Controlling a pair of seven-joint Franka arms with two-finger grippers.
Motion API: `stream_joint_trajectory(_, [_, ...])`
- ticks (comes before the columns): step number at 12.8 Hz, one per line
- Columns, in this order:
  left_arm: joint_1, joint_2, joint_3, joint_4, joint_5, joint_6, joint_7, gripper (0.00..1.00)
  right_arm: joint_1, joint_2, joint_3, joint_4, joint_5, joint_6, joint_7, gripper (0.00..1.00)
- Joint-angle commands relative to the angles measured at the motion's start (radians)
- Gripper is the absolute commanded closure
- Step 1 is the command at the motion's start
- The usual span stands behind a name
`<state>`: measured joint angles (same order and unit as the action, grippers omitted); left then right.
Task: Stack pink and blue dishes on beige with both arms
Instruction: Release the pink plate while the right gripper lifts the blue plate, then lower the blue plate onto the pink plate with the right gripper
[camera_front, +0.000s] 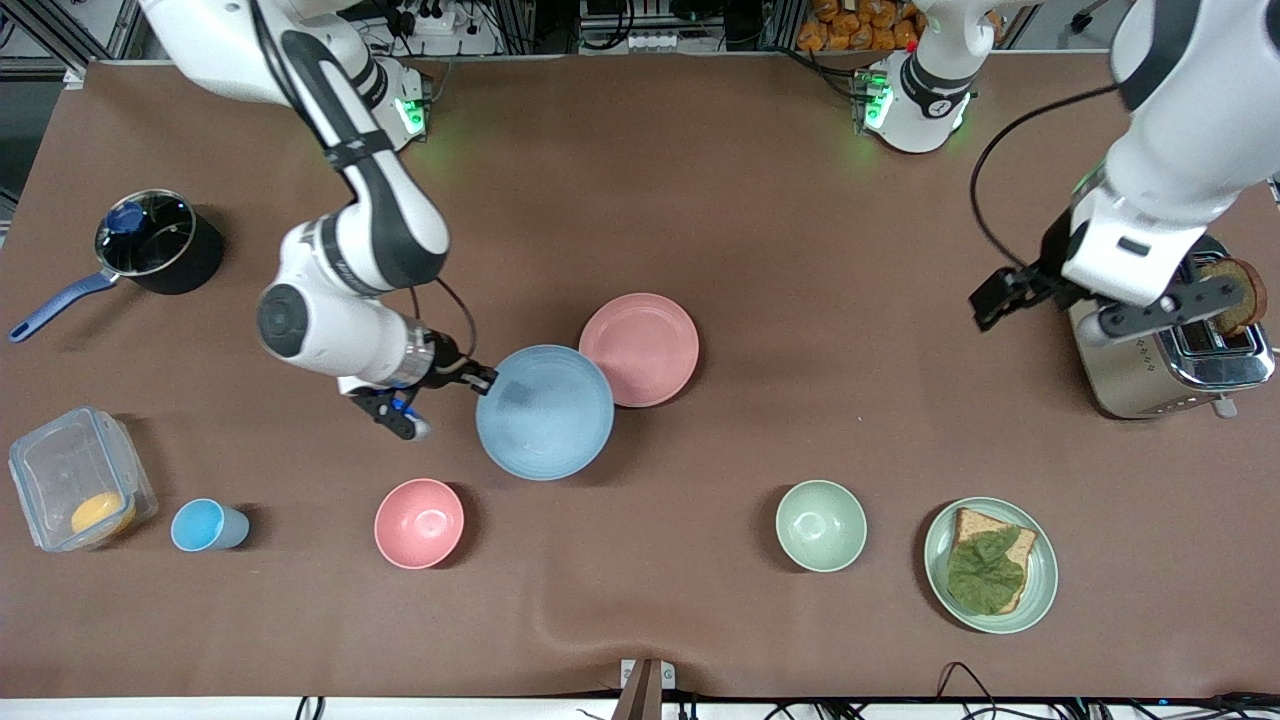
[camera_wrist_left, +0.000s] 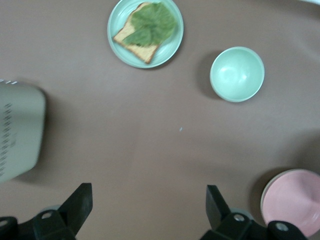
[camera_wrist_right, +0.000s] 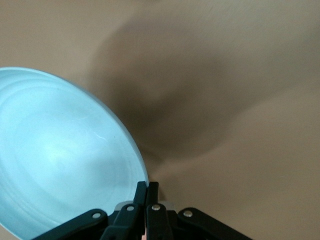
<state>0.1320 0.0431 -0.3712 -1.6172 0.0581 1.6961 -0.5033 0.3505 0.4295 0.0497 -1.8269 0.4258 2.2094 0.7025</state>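
On the big brown table (camera_front: 700, 180), the right arm's gripper (camera_front: 487, 380) pinches the rim of the flat round light blue plate (camera_front: 545, 412). Its fingers (camera_wrist_right: 141, 197) are squeezed almost together on that thin edge. The blue plate looks lifted, and its edge covers a bit of the flat round pale pink plate (camera_front: 640, 349), which lies just beside it, farther from the front camera. No beige plate shows, so the pink plate may sit on top of it.

Over bare table by the shiny metal toaster (camera_front: 1170, 365), the left arm's gripper (camera_wrist_left: 145, 207) moves with its fingers wide apart and nothing in them.

The hold on the blue plate is tiny and right at the rim. The plate could tip, slip out and fall. It could also bump the pink plate and push it away, or land crooked.
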Motion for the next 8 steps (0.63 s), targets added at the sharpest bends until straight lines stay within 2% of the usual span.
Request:
stream_joint_trajectory(1, [0.006,0.015,-0.006,0.091,0.006,-0.143,0.009,0.00,0.094,0.052,-0.016,0.008,-0.047,0.059,0.121,1.00])
stream_joint_trajectory(4, [0.005,0.014,-0.008,0.114,0.000,-0.205,0.057,0.00,0.160,0.058,-0.016,0.008,-0.078,0.064,0.233,1.00])
stream_joint_trajectory(6, [-0.005,-0.011,0.041,0.114,-0.001,-0.210,0.174,0.00,0.206,0.075,-0.014,0.008,-0.078,0.098,0.297,1.00])
stream_joint_trajectory(8, [-0.009,-0.011,0.109,0.112,-0.036,-0.217,0.213,0.00,0.234,0.083,-0.016,0.005,-0.078,0.102,0.325,1.00])
